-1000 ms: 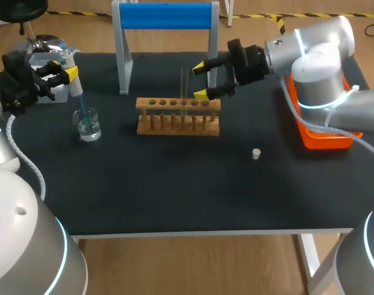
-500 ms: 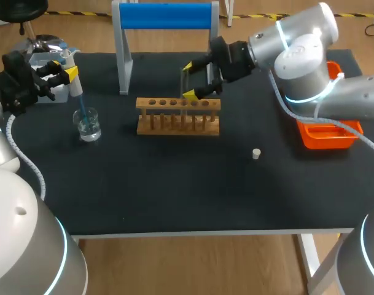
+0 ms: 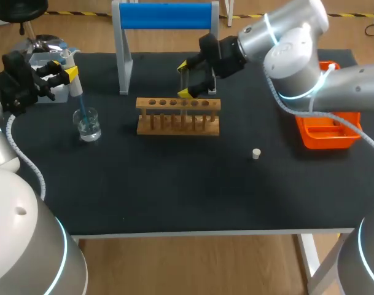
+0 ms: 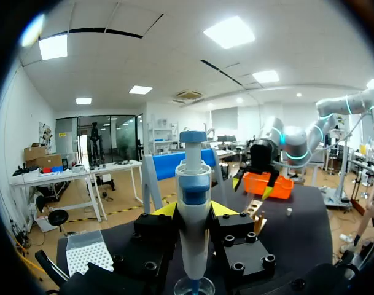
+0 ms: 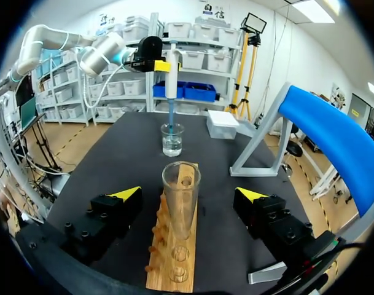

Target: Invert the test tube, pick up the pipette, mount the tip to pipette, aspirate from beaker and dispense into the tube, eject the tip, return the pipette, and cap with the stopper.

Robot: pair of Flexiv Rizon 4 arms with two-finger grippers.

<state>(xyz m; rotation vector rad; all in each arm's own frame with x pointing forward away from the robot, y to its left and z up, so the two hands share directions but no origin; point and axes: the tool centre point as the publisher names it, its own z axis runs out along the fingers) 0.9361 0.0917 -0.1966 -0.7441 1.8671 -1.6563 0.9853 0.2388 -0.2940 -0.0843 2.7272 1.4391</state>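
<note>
**Right pincer open around test tube; left has pipette tip in beaker**

- Right pincer [image 3: 183,78]: open. One yellow finger sits on each side of the test tube [image 5: 180,200], with a gap on both sides in the right wrist view, so no contact.
- Test tube: upright, mouth up, in one of the middle holes of the wooden rack [image 3: 177,117]. The rack sits mid-table, toward the far edge.
- Left pincer [image 3: 64,69]: clamped on the pipette [image 4: 193,203] body, near the table's far-left corner. The blue tip [image 3: 80,104] reaches down into the beaker [image 3: 88,126], which holds clear liquid.
- Stopper [image 3: 255,153]: loose on the table, right of the rack and nearer the front edge, well apart from both pincers.
- Step, my read: the left arm is aspirating and the right is lined up to steady the tube for dispensing.
- Handling, tube: looks like thin glass, so light, stiff, slick and breakable. Grip the bare wall above the rack and below the rim, with low force and fingers square to it. An off-centre close would likely lever it against the rack hole.
- Handling, pipette: looks like rigid plastic, so the hold on the body seems fine.
</note>
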